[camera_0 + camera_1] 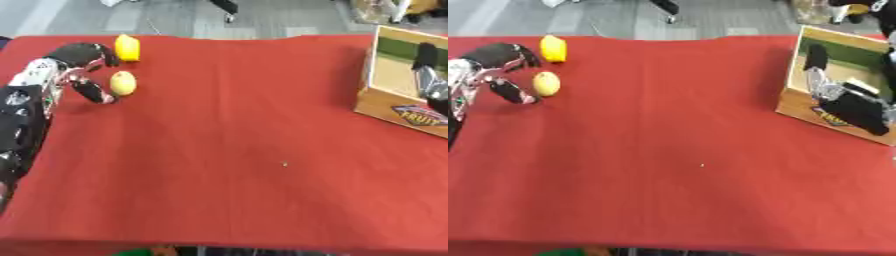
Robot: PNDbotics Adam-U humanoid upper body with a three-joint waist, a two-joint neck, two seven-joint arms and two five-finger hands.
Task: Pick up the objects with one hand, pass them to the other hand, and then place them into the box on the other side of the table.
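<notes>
Two yellow fruits lie at the far left of the red table (227, 150): a rounder lemon (122, 83) and a brighter, taller yellow fruit (128, 47) behind it. My left hand (77, 67) sits just left of the lemon, open, with its fingers above and its thumb below, spread around the lemon's left side without closing on it. My right hand (850, 107) hangs over the cardboard fruit box (815, 107) at the right edge; its fingers blur together.
The box stands open. A tiny speck (284, 163) lies mid-table. Grey floor and chair legs show beyond the far edge.
</notes>
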